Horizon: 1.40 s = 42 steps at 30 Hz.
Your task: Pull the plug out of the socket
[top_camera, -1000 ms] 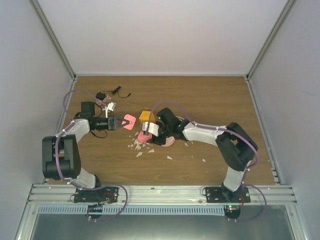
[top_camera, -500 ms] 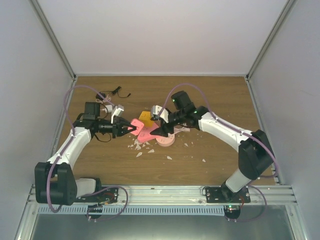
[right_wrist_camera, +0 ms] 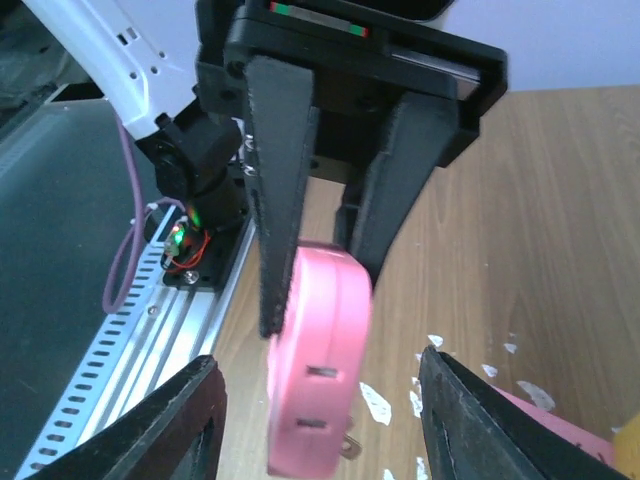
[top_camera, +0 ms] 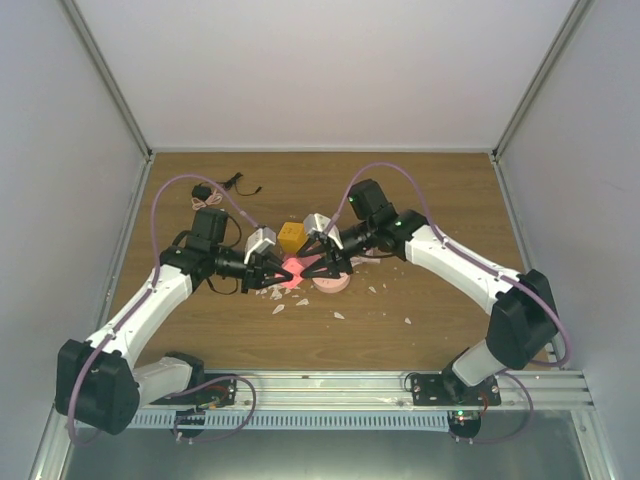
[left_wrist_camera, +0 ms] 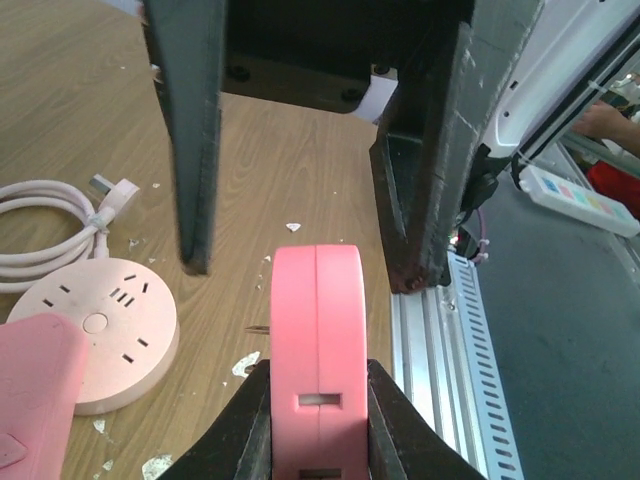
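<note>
The socket, a flat pink triangle (top_camera: pixel 292 268), is held off the table, edge-on in the left wrist view (left_wrist_camera: pixel 317 330) and the right wrist view (right_wrist_camera: pixel 315 380). My left gripper (top_camera: pixel 278 272) (left_wrist_camera: pixel 317 400) is shut on it across its flat faces. A metal prong (right_wrist_camera: pixel 346 448) sticks out of its side; I cannot make out a separate plug. My right gripper (top_camera: pixel 315 266) (right_wrist_camera: pixel 318 400) is open, with one finger (left_wrist_camera: pixel 195 150) on each side of the triangle's free end, not touching it.
A round pink power strip (left_wrist_camera: pixel 95 330) (top_camera: pixel 332 284) with a coiled white cord lies just below the grippers. A yellow cube (top_camera: pixel 292 236) sits behind them, a pink block (left_wrist_camera: pixel 30 400) beside the strip. White chips litter the wood. A black cable (top_camera: pixel 225 185) lies far left.
My left arm carried the pink triangle right toward the middle. My right gripper swung round to face it and now straddles its free end.
</note>
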Available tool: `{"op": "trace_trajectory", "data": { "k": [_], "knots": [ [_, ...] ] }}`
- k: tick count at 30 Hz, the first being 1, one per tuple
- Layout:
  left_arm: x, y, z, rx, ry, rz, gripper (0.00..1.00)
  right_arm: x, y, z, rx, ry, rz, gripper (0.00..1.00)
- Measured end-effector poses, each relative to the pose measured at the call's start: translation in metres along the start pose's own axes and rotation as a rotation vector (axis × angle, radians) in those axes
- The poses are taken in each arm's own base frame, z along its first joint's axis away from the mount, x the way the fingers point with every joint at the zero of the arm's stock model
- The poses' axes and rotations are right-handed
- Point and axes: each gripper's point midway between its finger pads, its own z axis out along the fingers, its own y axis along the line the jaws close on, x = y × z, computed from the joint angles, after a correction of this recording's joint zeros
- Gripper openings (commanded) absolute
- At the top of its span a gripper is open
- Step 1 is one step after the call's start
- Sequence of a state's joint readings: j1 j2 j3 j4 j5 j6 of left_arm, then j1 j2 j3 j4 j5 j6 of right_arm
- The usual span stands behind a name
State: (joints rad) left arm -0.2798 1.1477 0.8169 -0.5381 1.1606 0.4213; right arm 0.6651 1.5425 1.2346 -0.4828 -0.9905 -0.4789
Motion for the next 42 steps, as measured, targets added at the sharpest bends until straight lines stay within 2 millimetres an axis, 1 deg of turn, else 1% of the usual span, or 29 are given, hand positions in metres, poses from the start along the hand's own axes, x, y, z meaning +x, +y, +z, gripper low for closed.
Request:
{"op": "trace_trajectory", "data": {
  "k": [6, 9, 10, 12, 13, 14, 17, 19, 21, 27, 29, 34, 37, 39, 42],
  "knots": [
    [0.001, 0.002, 0.002, -0.035, 0.020, 0.020, 0.00, 0.002, 0.009, 0.009, -0.039, 0.010, 0.029, 0.32],
    [0.001, 0.002, 0.002, -0.040, 0.022, 0.022, 0.00, 0.005, 0.008, 0.012, -0.036, 0.021, 0.048, 0.16],
    [0.001, 0.002, 0.002, -0.039, 0.022, 0.022, 0.00, 0.006, 0.007, 0.013, -0.032, 0.024, 0.055, 0.09],
    [0.002, 0.005, 0.003, -0.054, 0.029, 0.041, 0.06, 0.009, 0.005, 0.013, -0.026, 0.033, 0.096, 0.01],
    [0.002, 0.006, 0.003, -0.061, 0.032, 0.046, 0.11, 0.010, 0.004, 0.012, -0.025, 0.033, 0.110, 0.01],
    [0.002, 0.006, 0.003, -0.064, 0.032, 0.051, 0.18, 0.010, 0.004, 0.012, -0.025, 0.033, 0.113, 0.01],
    [0.002, 0.006, 0.002, -0.063, 0.032, 0.052, 0.26, 0.009, 0.003, 0.012, -0.025, 0.031, 0.116, 0.01],
    [0.002, 0.007, 0.002, -0.061, 0.030, 0.042, 0.28, 0.009, 0.003, 0.011, -0.025, 0.029, 0.111, 0.01],
    [0.001, 0.008, 0.001, -0.055, 0.028, 0.033, 0.29, 0.008, 0.003, 0.010, -0.021, 0.027, 0.109, 0.01],
    [-0.001, 0.007, 0.001, -0.028, 0.023, 0.018, 0.34, 0.001, 0.000, -0.001, 0.006, 0.009, 0.093, 0.01],
    [0.000, 0.006, 0.001, -0.021, 0.023, 0.016, 0.32, 0.000, 0.001, -0.003, 0.009, 0.006, 0.088, 0.01],
    [0.001, 0.006, 0.002, -0.016, 0.025, 0.016, 0.13, 0.000, 0.001, -0.003, 0.010, 0.006, 0.093, 0.00],
    [-0.001, 0.009, 0.002, -0.033, 0.022, 0.063, 0.02, 0.000, 0.000, -0.005, 0.011, 0.004, 0.124, 0.02],
    [-0.002, 0.009, 0.001, -0.036, 0.022, 0.065, 0.00, 0.000, 0.000, -0.005, 0.011, 0.001, 0.124, 0.13],
    [-0.002, 0.009, 0.001, -0.036, 0.020, 0.067, 0.00, 0.000, -0.001, -0.006, 0.011, -0.001, 0.124, 0.35]
  ]
}}
